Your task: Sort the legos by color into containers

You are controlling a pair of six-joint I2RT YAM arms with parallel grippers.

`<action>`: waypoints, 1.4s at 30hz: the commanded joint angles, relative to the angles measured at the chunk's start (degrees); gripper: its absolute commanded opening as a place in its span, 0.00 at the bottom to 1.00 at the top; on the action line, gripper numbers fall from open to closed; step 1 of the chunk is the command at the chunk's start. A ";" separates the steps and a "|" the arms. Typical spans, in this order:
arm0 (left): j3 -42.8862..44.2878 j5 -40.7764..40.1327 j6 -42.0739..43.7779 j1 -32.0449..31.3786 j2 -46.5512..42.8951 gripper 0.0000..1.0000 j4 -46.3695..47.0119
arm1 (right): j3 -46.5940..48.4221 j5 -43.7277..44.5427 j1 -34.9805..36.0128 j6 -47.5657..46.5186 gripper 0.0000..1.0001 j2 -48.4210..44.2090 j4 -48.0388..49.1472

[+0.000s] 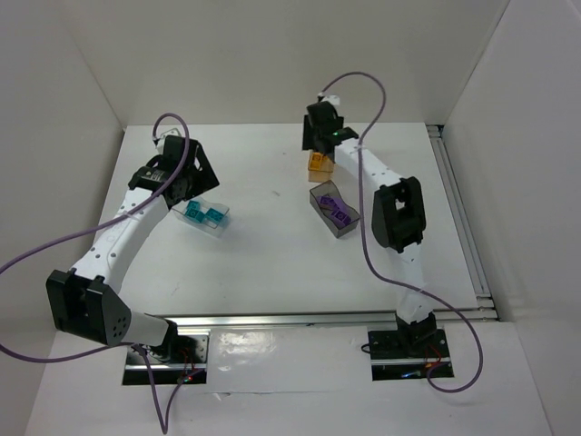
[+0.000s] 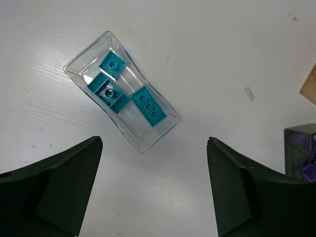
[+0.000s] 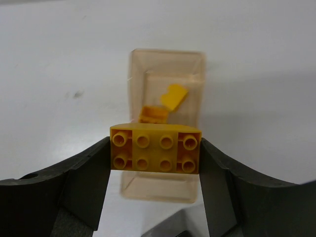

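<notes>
My right gripper [image 3: 154, 150] is shut on a yellow-orange studded brick [image 3: 155, 148] and holds it above the translucent orange-tan bin [image 3: 165, 66], which holds two yellow-orange pieces [image 3: 174, 96]. In the top view that gripper [image 1: 320, 143] hovers over the orange bin [image 1: 318, 166]. My left gripper [image 2: 154, 148] is open and empty above the table, just near of the clear bin [image 2: 157, 134] with three teal bricks [image 2: 148, 105]. The clear bin [image 1: 221, 225] lies by the left arm. The smoky grey bin [image 1: 329, 225] holds purple bricks [image 1: 334, 210].
White walls enclose the table [image 1: 272, 263] at the left, back and right. A metal rail [image 1: 463, 227] runs along the right edge. The grey bin's corner [image 2: 298, 148] shows at the right of the left wrist view.
</notes>
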 commanded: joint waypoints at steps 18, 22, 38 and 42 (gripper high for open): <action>0.61 0.35 0.67 0.31 2.41 0.94 0.99 | 22.95 -1.24 -7.74 0.88 1.00 13.58 2.19; 0.61 0.87 0.67 0.31 2.41 0.94 0.99 | 15.06 -0.72 -7.74 0.88 1.00 5.51 4.99; -0.53 1.93 0.67 0.31 -1.89 0.94 1.51 | -24.21 29.59 -6.16 14.60 1.00 -28.86 -16.01; 0.17 3.42 1.29 -0.21 -1.29 0.94 1.52 | -42.83 28.91 -6.16 15.21 1.00 -40.99 -12.50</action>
